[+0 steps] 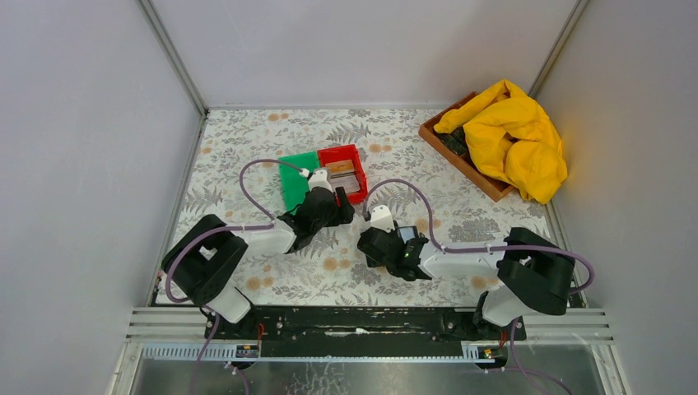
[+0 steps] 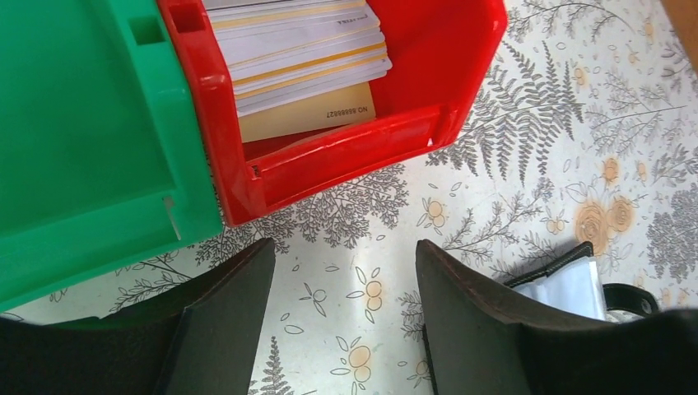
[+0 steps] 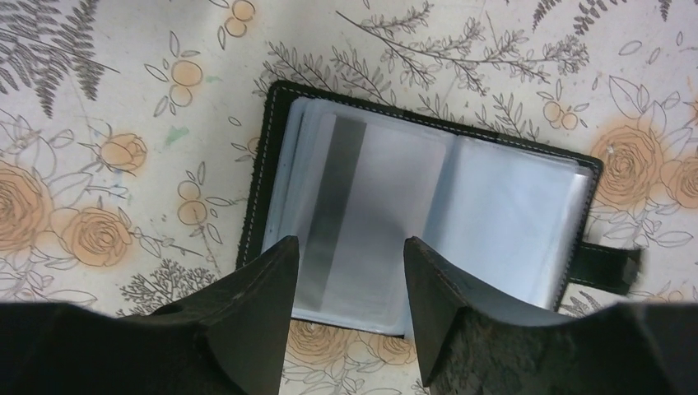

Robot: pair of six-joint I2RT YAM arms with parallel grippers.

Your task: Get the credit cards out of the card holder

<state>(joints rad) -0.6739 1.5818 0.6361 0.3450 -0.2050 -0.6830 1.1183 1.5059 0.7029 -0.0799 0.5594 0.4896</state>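
**Card holder open, both grippers spread**

A stack of credit cards (image 2: 304,49) sits inside the red bin (image 2: 329,156). The left gripper (image 2: 342,317), spread and empty, is just in front of the bin. Off the bin's front right corner, the card holder (image 3: 428,189) lies open under the spread right gripper (image 3: 346,317), a striped card (image 3: 354,206) in its sleeve.

The whole table (image 1: 247,148) is seen from a fixed camera set high behind its near edge and tilted down and forward. The left wrist view is taken close and downward past its own fingers (image 2: 222,329); the red bin (image 2: 346,156) is framed just beyond the fingertips. The right wrist view is held closer still, facing straight down, with the card holder (image 3: 494,214) lying between and beyond its fingers (image 3: 247,329). A corner of that holder is shared with the left wrist view, past the outer side of one finger.
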